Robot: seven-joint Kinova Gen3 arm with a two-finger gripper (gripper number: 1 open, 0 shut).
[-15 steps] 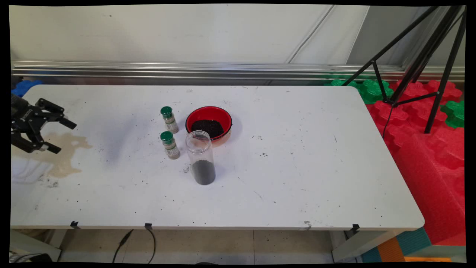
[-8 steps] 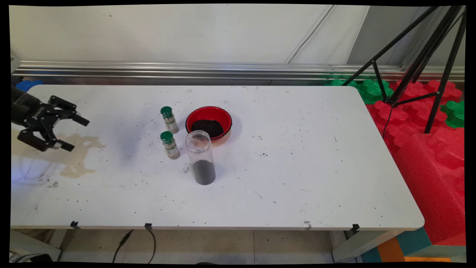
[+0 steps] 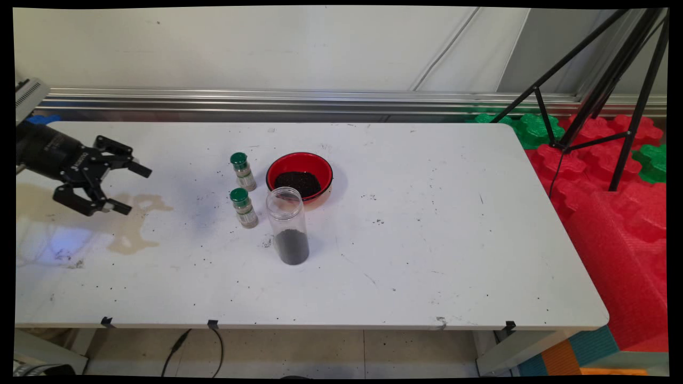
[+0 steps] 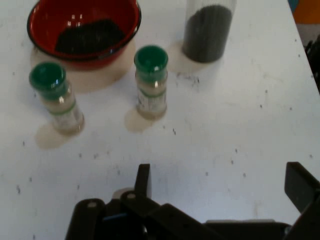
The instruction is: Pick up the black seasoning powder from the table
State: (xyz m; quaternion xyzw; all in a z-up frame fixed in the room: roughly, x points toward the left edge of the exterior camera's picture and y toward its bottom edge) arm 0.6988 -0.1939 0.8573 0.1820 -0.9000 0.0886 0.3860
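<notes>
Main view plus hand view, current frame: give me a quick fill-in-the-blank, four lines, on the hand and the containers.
1. The black two-finger hand hovers over the white table with its fingers ____.
2. Both small spice jars have ____ caps.
3. The red round bowl holds a ____ granular material.
4. The tall clear plastic jar has no ____ on it.

Missing words: open; green; black; lid
</notes>
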